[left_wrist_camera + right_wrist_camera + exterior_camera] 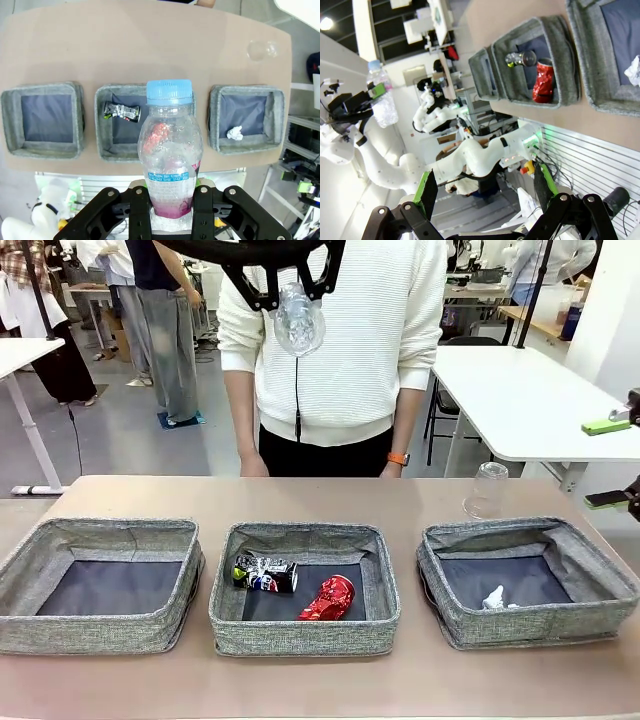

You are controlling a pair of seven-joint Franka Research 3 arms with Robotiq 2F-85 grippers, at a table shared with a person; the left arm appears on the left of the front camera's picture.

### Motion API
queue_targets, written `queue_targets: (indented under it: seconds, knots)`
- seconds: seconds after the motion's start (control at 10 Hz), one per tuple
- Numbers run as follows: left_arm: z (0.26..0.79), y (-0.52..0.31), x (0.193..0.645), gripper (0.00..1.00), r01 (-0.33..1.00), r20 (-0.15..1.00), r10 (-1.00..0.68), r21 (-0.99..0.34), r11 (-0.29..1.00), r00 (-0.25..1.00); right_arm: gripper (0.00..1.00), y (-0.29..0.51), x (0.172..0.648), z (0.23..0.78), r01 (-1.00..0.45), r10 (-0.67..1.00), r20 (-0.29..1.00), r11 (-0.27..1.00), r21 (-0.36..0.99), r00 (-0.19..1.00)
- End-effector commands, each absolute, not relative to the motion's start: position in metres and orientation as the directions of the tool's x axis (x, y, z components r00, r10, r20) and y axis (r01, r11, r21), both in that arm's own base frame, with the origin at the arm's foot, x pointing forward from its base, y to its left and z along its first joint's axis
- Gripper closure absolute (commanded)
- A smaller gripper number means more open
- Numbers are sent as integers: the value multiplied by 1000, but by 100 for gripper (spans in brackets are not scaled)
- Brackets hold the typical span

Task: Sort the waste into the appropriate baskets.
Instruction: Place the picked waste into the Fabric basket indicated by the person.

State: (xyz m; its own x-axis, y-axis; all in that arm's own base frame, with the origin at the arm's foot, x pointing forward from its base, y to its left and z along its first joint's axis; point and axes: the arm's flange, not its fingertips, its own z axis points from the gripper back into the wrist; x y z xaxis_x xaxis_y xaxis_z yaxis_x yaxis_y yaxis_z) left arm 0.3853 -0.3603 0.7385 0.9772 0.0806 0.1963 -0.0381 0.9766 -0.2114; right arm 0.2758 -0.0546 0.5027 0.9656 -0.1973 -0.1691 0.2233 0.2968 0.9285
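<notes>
The red can (328, 598), dark can (265, 573) and paper wad (494, 598) are lying in baskets (305, 635), the left gripper (297, 300) is clasping the bottle (298, 325) at 12 o'clock, the right gripper (484, 186) is gaping empty, and the cup (486, 490) is standing unsorted at 2 o'clock.

The bottle (170, 150) is clear, glossy plastic, creased and dimpled, with a matt, ribbed blue plastic cap (169, 91) at its twelve o'clock end. The left gripper (172, 202) is black with a dull, hard finish. The three baskets (305, 635) are rough, matt grey woven cloth, and their dark bottoms look smoother. The red can (329, 598) is shiny, dented metal. The dark can (264, 573) at its ten o'clock is crumpled metal with glossy print. The paper wad (494, 598) is matt white paper. The cup (487, 490), at two o'clock from the middle basket, is smooth clear plastic. The table (150, 495) is smooth, matt brown. The right gripper (486, 187) has smooth green pads (427, 187).
</notes>
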Motion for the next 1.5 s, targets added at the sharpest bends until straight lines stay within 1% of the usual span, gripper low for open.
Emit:
queue_targets:
  seconds: [0.0, 1.4]
  knots:
    - [738, -353, 382, 78, -22, 209, 64, -199, 980, 976, 0, -54, 279, 504, 204, -201, -149, 292, 934, 968]
    - [738, -353, 382, 78, -22, 209, 64, -199, 980, 976, 0, -54, 279, 504, 204, -201, -149, 292, 934, 968]
